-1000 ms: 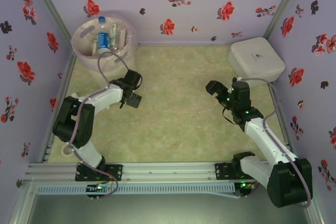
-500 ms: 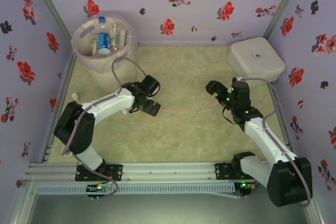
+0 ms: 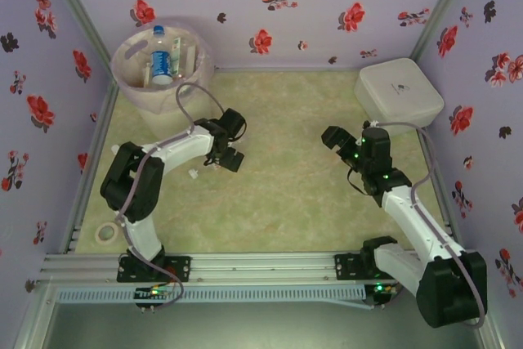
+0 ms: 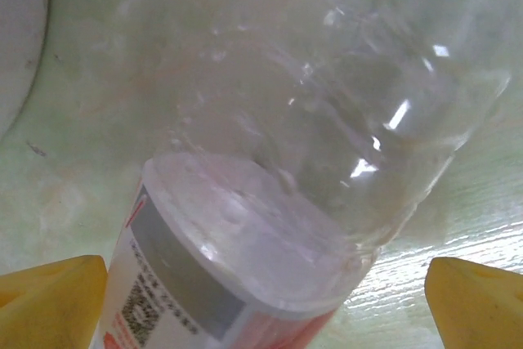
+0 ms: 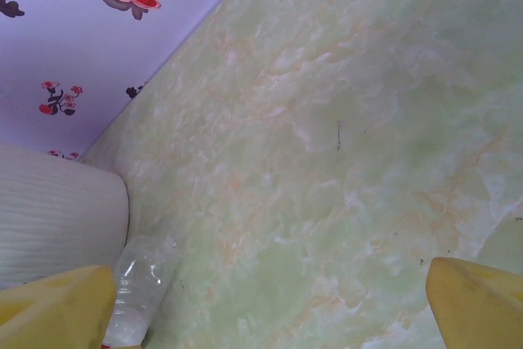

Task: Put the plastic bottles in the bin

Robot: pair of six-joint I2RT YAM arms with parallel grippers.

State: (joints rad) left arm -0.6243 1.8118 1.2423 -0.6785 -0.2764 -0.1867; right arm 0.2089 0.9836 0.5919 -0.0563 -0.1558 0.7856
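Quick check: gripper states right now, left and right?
Left gripper: open, jaws wide on either side of a clear plastic bottle, not gripping it.
Right gripper: open, holding nothing.

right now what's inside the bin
A blue-capped bottle with a blue label lies on top inside the bin, with other clear bottles packed beside it. Whatever lies beneath them is covered.

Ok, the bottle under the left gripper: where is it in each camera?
Left wrist: the bottle, centre frame, label end nearest the camera.
Top external: beneath the left gripper, left of centre, mostly hidden.
Right wrist: a clear bottle low left beside a white object; whether it is the same one, I cannot tell.
Shared landmark: the green marbled tabletop.
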